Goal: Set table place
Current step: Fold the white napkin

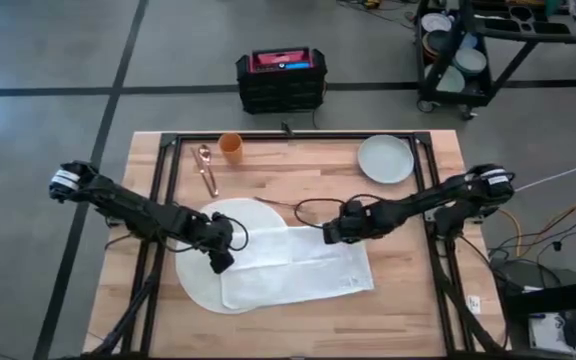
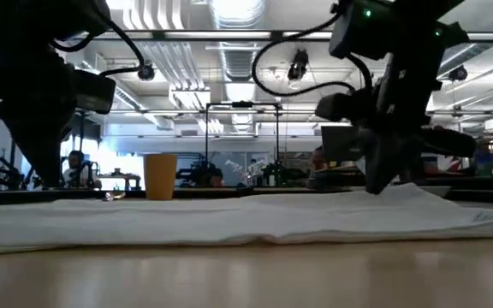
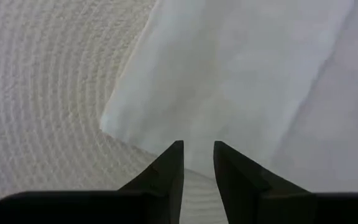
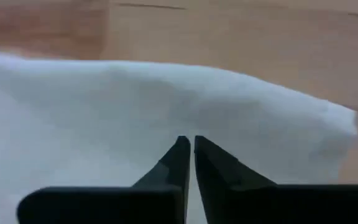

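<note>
The high and left wrist views show the round white mat [image 1: 200, 262] under the white cloth [image 1: 298, 265] mid-worktop [image 1: 408, 300]. The right hand [image 1: 328, 234] pinches the cloth's far edge. The left hand [image 1: 220, 262], fingers narrowly parted, hovers over its near corner.

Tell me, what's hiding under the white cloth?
The round white mat pokes out from under the white cloth on one side. The cloth's other end lies on the table. Anything else beneath is covered.

Grey concrete floor [image 1: 48, 60] with dark seams, a black crate [image 1: 281, 80], ceiling lights [image 2: 238, 10].
</note>
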Action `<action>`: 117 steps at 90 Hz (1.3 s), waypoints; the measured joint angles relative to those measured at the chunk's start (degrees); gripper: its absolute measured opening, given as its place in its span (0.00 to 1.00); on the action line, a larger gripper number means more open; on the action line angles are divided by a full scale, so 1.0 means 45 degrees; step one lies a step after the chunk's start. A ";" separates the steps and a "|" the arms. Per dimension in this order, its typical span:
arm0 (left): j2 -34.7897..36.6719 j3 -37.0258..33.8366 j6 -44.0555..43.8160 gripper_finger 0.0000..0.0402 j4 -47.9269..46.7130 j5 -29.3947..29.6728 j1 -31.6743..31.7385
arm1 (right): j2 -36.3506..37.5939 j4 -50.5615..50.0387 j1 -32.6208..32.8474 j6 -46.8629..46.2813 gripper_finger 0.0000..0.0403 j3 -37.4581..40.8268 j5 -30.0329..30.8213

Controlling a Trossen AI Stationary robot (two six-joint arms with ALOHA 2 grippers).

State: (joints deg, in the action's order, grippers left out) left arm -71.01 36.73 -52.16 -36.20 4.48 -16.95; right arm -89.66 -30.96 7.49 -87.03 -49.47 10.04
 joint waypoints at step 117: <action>-0.0027 -0.0304 0.0693 0.17 -0.0954 -0.0177 -0.0259 | -0.1401 -0.1691 -0.0614 -0.7493 0.00 0.0704 0.0109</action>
State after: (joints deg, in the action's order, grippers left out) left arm -71.13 35.36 -49.04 -40.50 3.69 -18.11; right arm -95.96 -38.57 4.72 -120.74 -46.30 10.53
